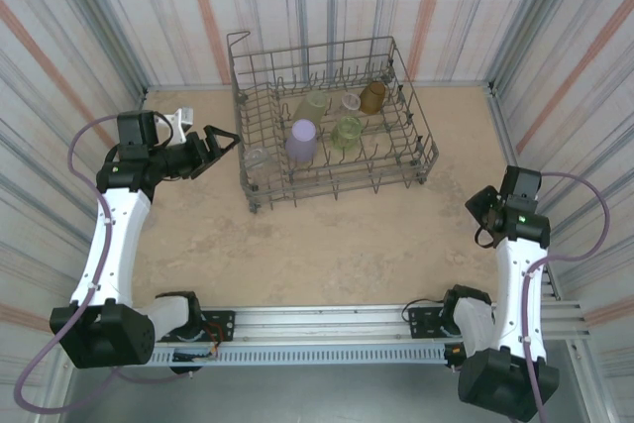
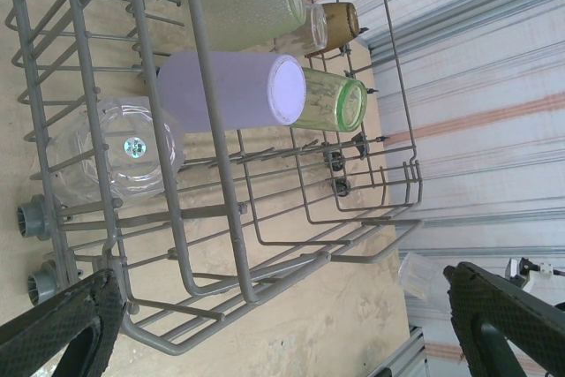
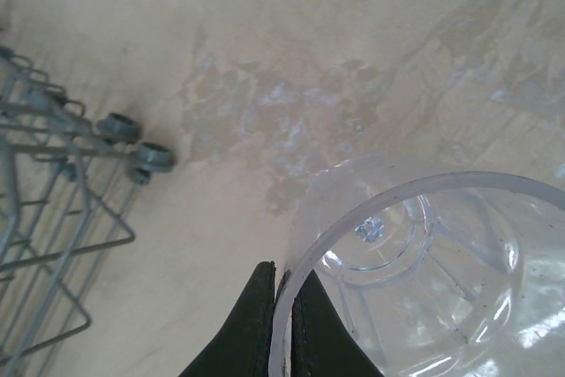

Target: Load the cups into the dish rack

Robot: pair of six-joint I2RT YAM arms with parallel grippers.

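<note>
Currently the right end effector (image 3: 282, 320) is pinching the rim of a clear colourless plastic tumbler (image 3: 424, 280), fingers closed on its wall, at the lower right of the right wrist frame, with the beige surface (image 3: 265, 59) behind. The left end effector (image 1: 222, 141) is hanging open just left of the large grey wire dish rack (image 1: 411, 126), upper centre of the top frame. Sitting inside it: an opaque lavender tumbler (image 1: 301, 139), one pale yellow-green tumbler (image 1: 315, 103), another yellow-green tumbler (image 1: 347, 131), an amber-brown tumbler (image 1: 372, 97), and a second clear tumbler (image 1: 257, 158) at the rack's lower left corner.
</note>
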